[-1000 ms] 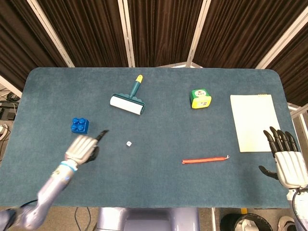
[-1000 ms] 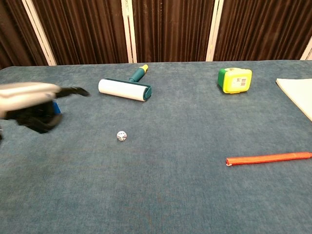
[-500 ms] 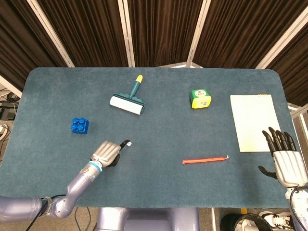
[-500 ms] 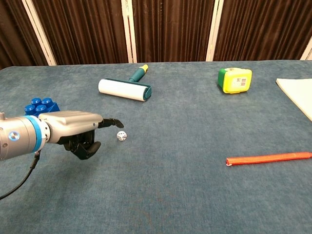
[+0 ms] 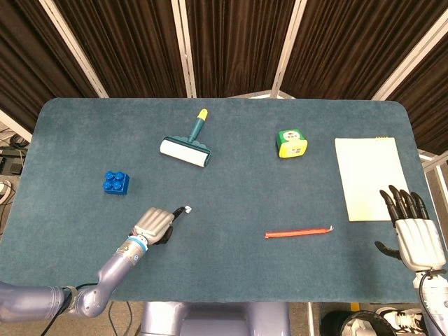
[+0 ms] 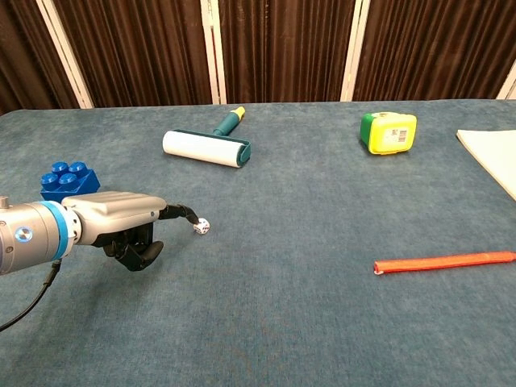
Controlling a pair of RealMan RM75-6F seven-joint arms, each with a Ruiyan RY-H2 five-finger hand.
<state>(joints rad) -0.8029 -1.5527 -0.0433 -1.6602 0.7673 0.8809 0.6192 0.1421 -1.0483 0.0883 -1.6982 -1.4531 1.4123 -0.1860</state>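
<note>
Chest view shows the left hand (image 6: 121,222) curled, one fingertip (image 6: 190,216) touching the die (image 6: 201,227), seemingly to nudge it. Right hand (image 5: 413,231) hovers spread, empty, over the table's right front corner.

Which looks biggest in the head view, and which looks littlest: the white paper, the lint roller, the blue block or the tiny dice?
Largest to smallest, as they look in the head view:
1. White paper
2. Lint roller
3. Blue block
4. Dice, just a speck beside the fingertip of the left robot hand
</note>
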